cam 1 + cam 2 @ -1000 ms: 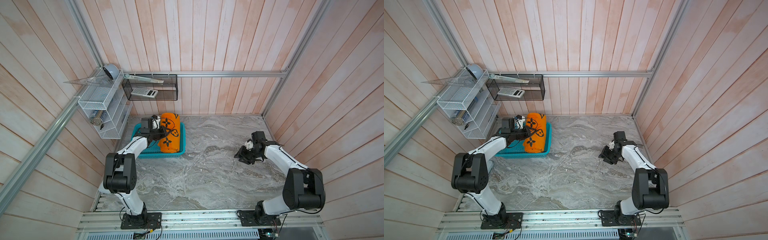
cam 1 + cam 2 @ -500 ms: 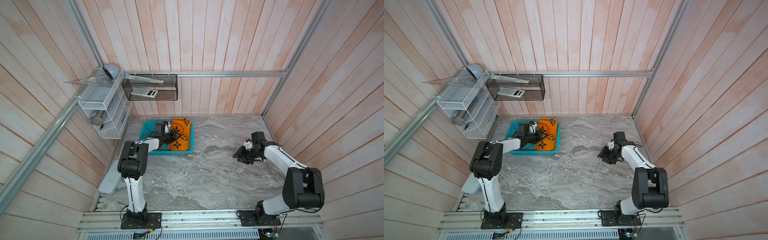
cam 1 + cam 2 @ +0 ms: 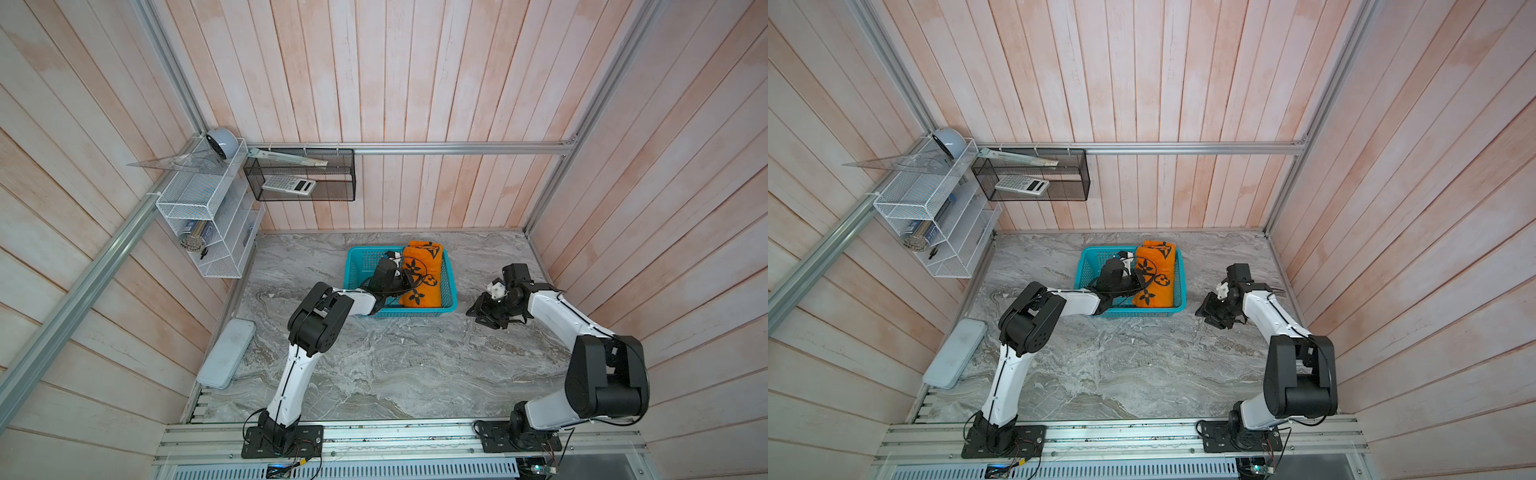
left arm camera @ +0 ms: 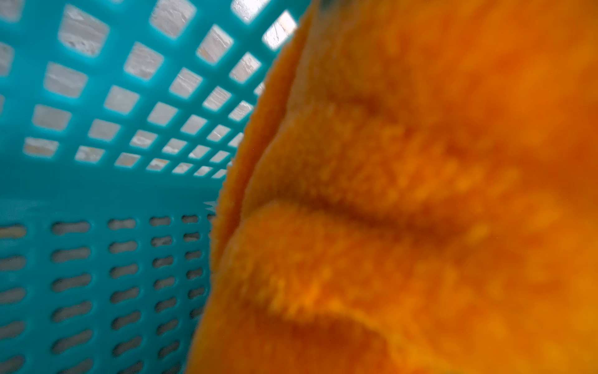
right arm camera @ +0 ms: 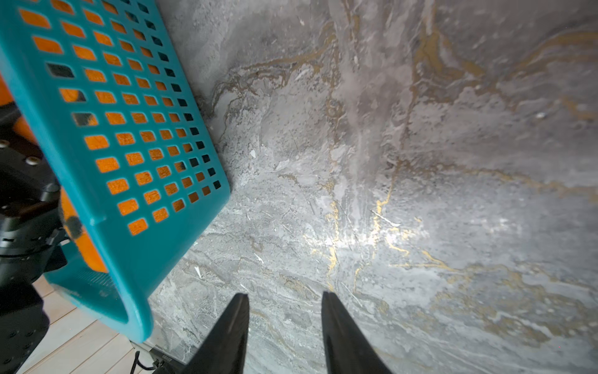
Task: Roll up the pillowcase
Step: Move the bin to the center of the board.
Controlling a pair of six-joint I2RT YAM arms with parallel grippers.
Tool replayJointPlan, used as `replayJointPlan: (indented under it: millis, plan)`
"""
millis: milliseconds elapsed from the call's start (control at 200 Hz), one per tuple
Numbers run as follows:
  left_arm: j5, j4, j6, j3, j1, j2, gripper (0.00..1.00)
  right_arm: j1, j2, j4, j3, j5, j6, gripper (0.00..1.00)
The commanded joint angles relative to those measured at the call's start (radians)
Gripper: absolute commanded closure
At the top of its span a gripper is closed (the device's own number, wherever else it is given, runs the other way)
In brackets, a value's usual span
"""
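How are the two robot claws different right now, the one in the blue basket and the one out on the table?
The left gripper reaches into the basket against the rolled orange pillowcase; the right gripper hovers over bare table, beside the basket. The left gripper's fingers are hidden by its own arm and the cloth; the right gripper's stand apart and empty. Both are black, on white arms.

The left arm reaches forward with elbow bent, its gripper's fingertips hidden from view. The right arm bends inward; the right gripper points down, jaws parted, holding nothing.
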Motion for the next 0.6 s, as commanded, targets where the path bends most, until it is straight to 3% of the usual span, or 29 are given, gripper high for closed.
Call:
replayJointPlan:
  millis: [0, 35, 185, 200, 215, 230, 375, 595]
  plan:
    - [0.009, -0.038, -0.025, -0.007, 0.013, 0.009, 0.85, -0.016, -0.023, -0.031, -0.002, 0.054, -0.012, 0.56]
    - [0.022, -0.058, -0.017, -0.009, 0.014, 0.003, 0.67, -0.019, -0.017, -0.036, 0.003, 0.051, -0.010, 0.56]
    - [0.004, -0.140, 0.060, -0.082, 0.016, -0.100, 0.34, -0.019, -0.009, -0.049, 0.017, 0.042, -0.013, 0.55]
    - [0.003, -0.158, 0.071, -0.085, 0.018, -0.111, 0.27, -0.020, -0.011, -0.048, 0.016, 0.042, -0.012, 0.55]
    - [0.001, -0.177, 0.084, -0.087, 0.018, -0.123, 0.06, -0.019, -0.014, -0.048, 0.016, 0.042, -0.013, 0.55]
    - [0.002, -0.194, 0.096, -0.090, 0.020, -0.135, 0.01, -0.020, -0.017, -0.048, 0.016, 0.044, -0.013, 0.55]
    - [-0.047, -0.317, 0.176, -0.121, 0.024, -0.253, 0.00, -0.020, -0.038, -0.051, 0.019, 0.049, -0.008, 0.55]
    - [-0.029, -0.443, 0.240, -0.094, 0.017, -0.394, 0.00, -0.019, -0.050, -0.053, 0.035, 0.053, -0.001, 0.55]
